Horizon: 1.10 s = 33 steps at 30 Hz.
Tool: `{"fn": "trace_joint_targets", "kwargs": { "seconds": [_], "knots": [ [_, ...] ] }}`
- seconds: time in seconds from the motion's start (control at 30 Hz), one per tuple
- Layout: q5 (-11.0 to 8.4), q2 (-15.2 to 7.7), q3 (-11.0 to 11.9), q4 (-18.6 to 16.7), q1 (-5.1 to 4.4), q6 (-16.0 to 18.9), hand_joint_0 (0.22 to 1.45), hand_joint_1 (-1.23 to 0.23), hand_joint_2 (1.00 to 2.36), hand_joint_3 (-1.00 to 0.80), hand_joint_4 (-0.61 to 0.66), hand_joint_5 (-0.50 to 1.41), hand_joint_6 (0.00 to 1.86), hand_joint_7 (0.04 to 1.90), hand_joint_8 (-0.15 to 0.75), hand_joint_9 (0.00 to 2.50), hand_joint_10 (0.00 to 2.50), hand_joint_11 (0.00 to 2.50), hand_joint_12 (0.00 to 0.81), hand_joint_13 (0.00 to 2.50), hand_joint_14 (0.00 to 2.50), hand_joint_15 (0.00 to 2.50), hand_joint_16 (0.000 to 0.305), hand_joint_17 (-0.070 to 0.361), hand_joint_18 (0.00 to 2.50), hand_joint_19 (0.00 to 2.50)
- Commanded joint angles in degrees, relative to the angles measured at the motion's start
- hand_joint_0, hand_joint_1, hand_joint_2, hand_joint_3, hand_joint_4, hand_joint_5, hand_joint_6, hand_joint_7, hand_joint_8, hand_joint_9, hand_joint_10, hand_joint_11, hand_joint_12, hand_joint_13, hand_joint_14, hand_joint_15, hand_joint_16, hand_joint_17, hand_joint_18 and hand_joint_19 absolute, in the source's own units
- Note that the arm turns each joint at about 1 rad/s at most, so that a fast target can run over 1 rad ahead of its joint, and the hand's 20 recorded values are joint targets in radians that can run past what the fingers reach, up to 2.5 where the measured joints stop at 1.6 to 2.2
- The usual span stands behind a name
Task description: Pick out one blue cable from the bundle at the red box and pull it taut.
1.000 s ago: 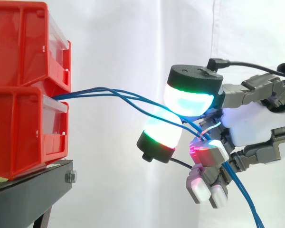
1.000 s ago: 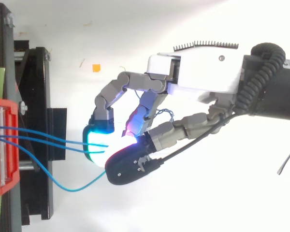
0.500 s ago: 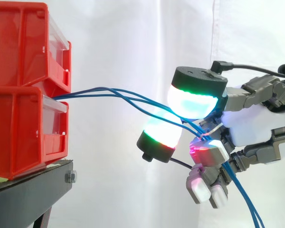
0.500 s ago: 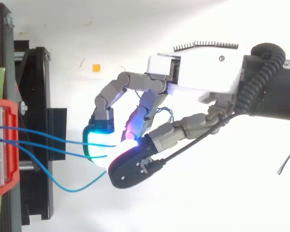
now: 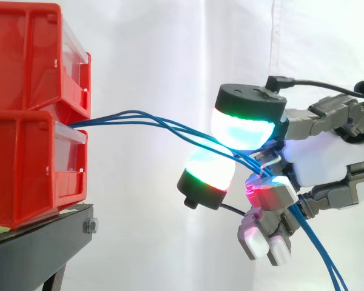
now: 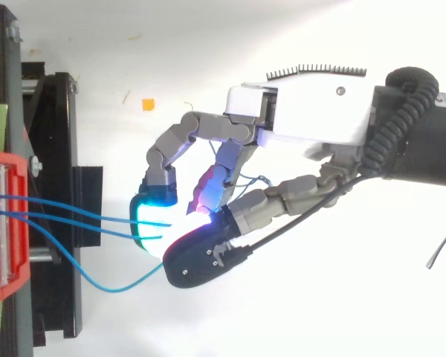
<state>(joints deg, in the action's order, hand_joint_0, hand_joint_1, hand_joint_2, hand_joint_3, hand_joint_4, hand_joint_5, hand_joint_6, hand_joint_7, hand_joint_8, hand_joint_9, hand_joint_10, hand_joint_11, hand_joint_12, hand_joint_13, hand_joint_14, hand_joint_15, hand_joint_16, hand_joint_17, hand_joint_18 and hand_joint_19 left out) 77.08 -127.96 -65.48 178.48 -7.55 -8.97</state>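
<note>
The hand [image 5: 327, 160] has its fingers [image 6: 169, 145] curled shut on the blue cables [image 6: 82, 212] some way out from the red box [image 5: 30, 176], though I'd say several are caught and they sag, so singling out and tautening remain.

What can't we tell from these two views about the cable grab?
- Which of the blue cables the hand pinches: top view, glowing fingers cover the contact.
- Cable far ends: side view, cut off by the bottom edge.
- Cable roots: both views, hidden inside the red bins.
</note>
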Motion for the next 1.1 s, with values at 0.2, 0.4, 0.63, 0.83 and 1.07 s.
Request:
{"fn": "trace_joint_targets", "kwargs": {
  "seconds": [0.2, 0.4, 0.63, 0.83, 1.07],
  "knots": [
    [0.00, 0.0, 0.0, -0.1, -0.01, 0.0, 0.77, -0.89, 1.00, -0.50, -0.15, -0.14, 0.93, 1.03, 0.270, 1.26, 0.02, 0.91, 0.351, 0.99, 0.02, 0.44, 0.045, 0.101, 0.95, 0.45],
    [0.00, 0.0, 0.0, -0.1, -0.01, 0.0, 0.78, -0.92, 1.00, -0.50, -0.22, -0.14, 0.94, 1.07, 0.267, 1.28, 0.02, 0.92, 0.342, 0.99, 0.02, 0.43, 0.043, 0.097, 0.97, 0.44],
    [0.00, 0.0, 0.0, 0.0, -0.01, 0.0, 0.81, -0.92, 1.00, -0.50, -0.27, -0.13, 0.95, 1.19, 0.263, 1.32, 0.02, 0.94, 0.327, 1.01, 0.02, 0.44, 0.040, 0.089, 0.98, 0.42],
    [0.00, 0.0, 0.0, 0.0, -0.01, 0.0, 0.81, -0.93, 1.00, -0.50, -0.29, -0.13, 0.96, 1.16, 0.238, 1.32, 0.02, 0.95, 0.315, 1.03, 0.02, 0.45, 0.037, 0.084, 0.97, 0.40],
    [0.00, 0.0, 0.0, 0.0, -0.01, 0.0, 0.86, -0.92, 1.01, -0.35, -0.19, -0.18, 0.98, 1.00, 0.195, 1.21, 0.02, 0.91, 0.307, 0.97, 0.02, 0.46, 0.036, 0.081, 0.85, 0.49]
  ]
}}
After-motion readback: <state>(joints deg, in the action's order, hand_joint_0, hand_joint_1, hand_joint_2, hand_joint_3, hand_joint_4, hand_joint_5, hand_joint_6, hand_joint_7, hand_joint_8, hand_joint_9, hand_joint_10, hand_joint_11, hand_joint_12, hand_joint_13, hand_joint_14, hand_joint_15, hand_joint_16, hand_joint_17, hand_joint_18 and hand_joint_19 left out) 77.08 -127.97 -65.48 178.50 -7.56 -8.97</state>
